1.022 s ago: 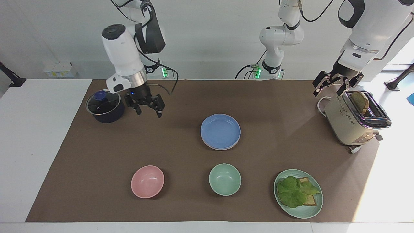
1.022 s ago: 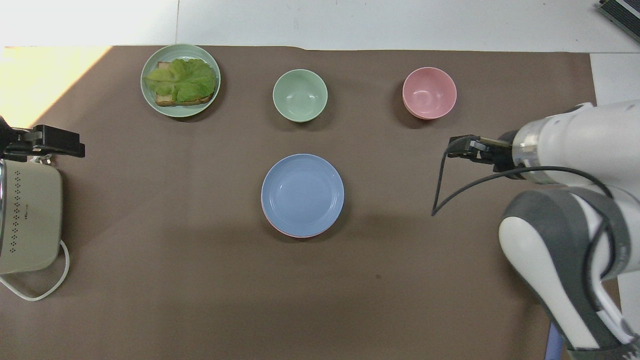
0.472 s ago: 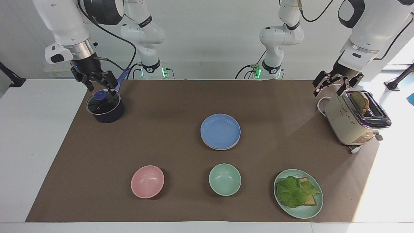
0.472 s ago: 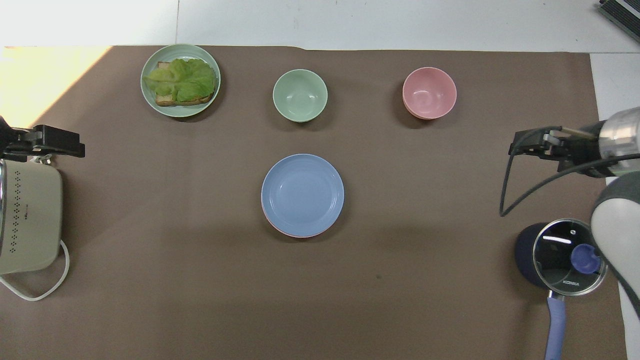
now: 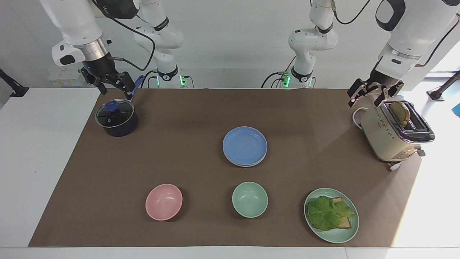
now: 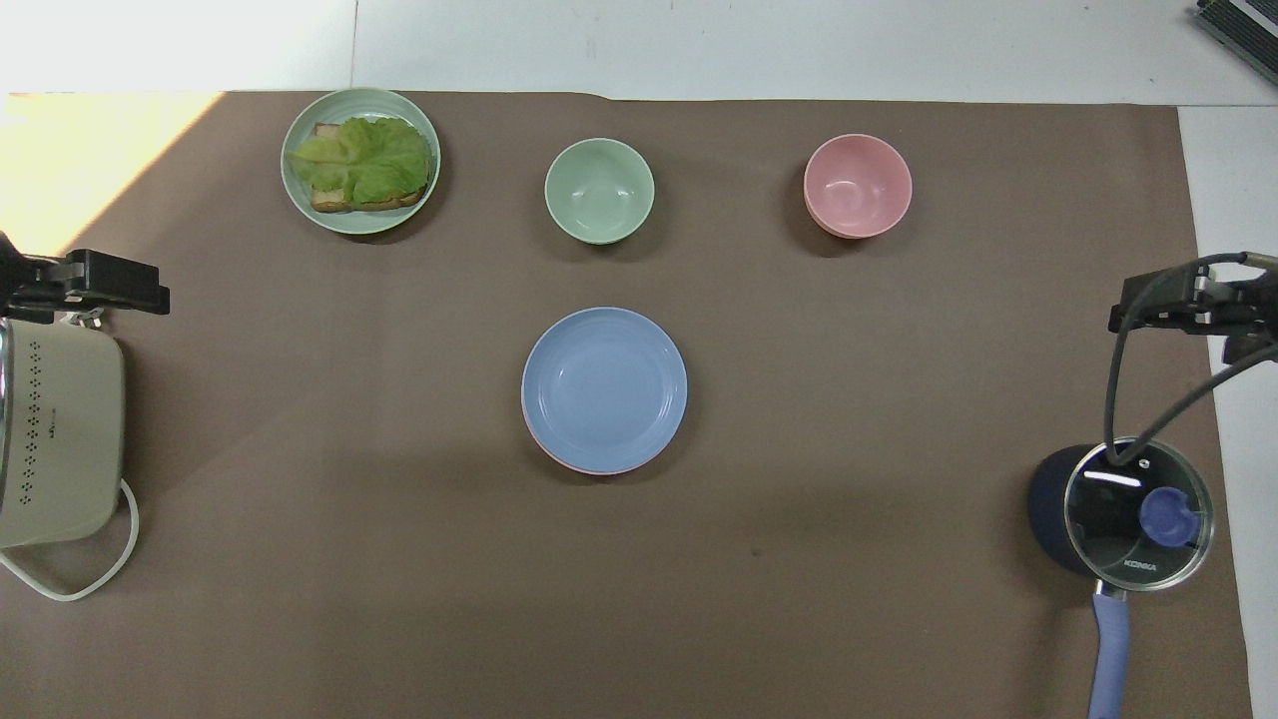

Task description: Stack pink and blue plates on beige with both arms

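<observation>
Your blue plate [image 5: 244, 145] sits mid-mat on the pink plate [image 6: 599, 467]; only a pink rim shows. Green plate [image 5: 350, 233] holds toast with lettuce [image 5: 329, 213]; both bowls are empty. Toaster [image 5: 386, 138] holds bread, the pot [image 5: 116, 118] is lidded. Left gripper [image 5: 370, 94] and right gripper [image 5: 113, 85] hang with fingers apart, holding nothing.

beige plate hidden under blue plate [image 6: 604, 386], pink plate [image 6: 589, 469] only a rim sliver, toaster [image 6: 55, 429] cut by overhead frame edge

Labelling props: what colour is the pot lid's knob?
Blue; the knob on the pot shows best in the overhead view.
</observation>
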